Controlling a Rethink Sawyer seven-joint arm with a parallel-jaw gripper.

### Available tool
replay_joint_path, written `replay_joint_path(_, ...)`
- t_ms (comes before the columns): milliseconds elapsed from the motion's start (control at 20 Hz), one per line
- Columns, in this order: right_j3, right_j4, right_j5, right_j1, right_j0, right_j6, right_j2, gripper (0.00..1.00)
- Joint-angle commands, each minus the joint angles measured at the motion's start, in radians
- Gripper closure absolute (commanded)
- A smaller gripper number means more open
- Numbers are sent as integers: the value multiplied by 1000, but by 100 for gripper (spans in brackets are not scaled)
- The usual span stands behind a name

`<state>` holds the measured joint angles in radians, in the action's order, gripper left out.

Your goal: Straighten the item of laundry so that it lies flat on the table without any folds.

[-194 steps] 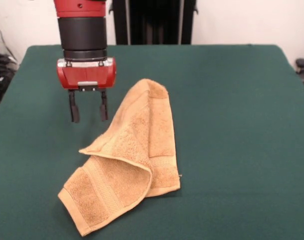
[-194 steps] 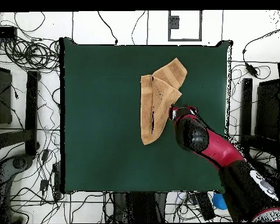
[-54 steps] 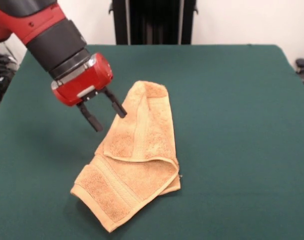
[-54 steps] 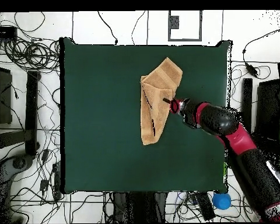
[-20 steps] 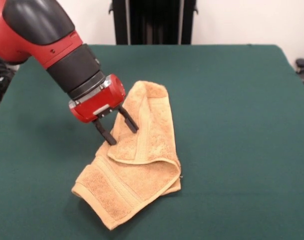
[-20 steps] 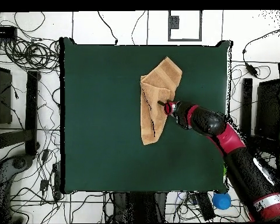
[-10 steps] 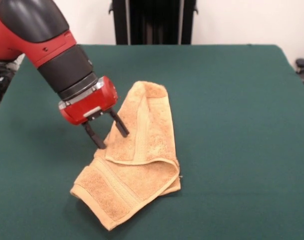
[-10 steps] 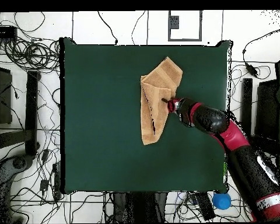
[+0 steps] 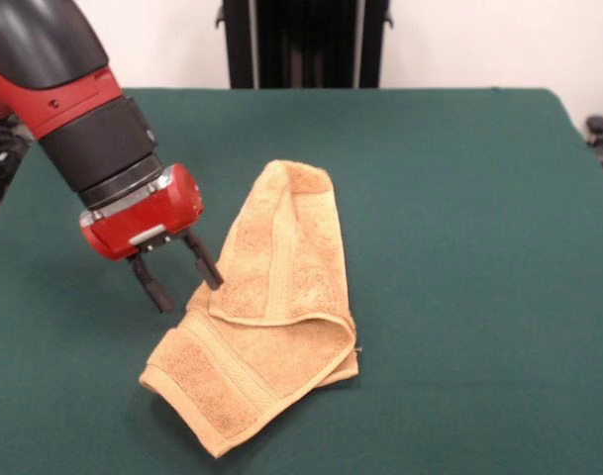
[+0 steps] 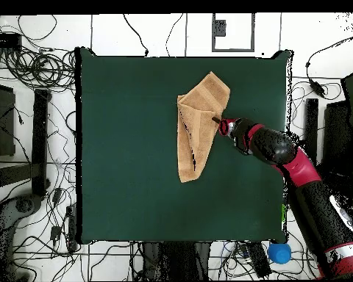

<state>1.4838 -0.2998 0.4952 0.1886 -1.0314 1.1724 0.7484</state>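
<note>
The item of laundry [image 9: 271,307] is an orange-tan terry towel lying folded over itself on the green table [image 9: 459,247], with a narrow part running away and a wider flap with band stripes at the near left. In the overhead view the towel [image 10: 198,125] lies right of the table's middle [image 10: 128,147]. My gripper [image 9: 187,285] hangs tilted just left of the towel's left edge, open, with nothing between its black fingers [image 9: 154,288]. Seen from overhead, the gripper [image 10: 218,120] sits at the towel's right edge.
The red and black arm [image 10: 297,169] reaches in from the lower right of the overhead view. Cables and stands [image 10: 32,73] crowd the floor around the table. A blue ball [image 10: 279,252] lies on the floor beside the table's near right corner.
The gripper has drawn back to the left, off the towel's fold and away from it, staying open. The towel has kept its shape over the last second.
</note>
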Motion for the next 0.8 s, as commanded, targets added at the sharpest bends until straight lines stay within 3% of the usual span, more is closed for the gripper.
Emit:
replay_joint_path(50, -66, -34, 36, -52, 64, -54, 27, 0)
replay_joint_path(800, -28, -30, -32, -85, 69, 2, 39, 0)
